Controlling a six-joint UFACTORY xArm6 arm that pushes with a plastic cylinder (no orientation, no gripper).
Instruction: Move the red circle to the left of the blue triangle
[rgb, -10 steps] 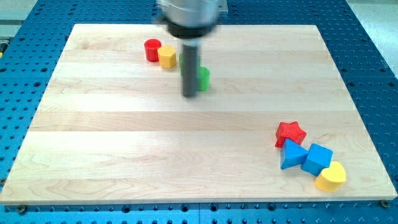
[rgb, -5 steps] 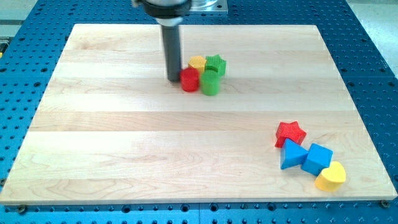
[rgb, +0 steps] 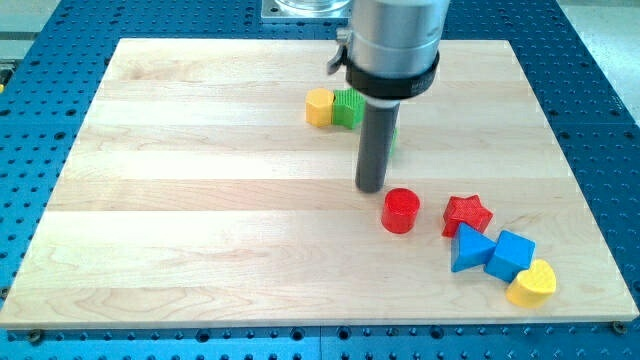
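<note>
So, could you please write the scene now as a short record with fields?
tip: my tip sits just up-left of the red circle
red circle: left of the red star, up-left of the blue triangle
right cluster: blue triangle, blue cube, yellow heart
top cluster: yellow block, green star; another green block partly hidden behind rod
surface: wooden board

The board (rgb: 200, 200) is light wood with pale stripes. It sits on a blue table (rgb: 600, 120) with dots. The circle (rgb: 401, 211) and star (rgb: 467, 214) are red. The triangle (rgb: 469, 249) and cube (rgb: 511, 255) are blue. The heart (rgb: 532, 284) is yellow.
</note>
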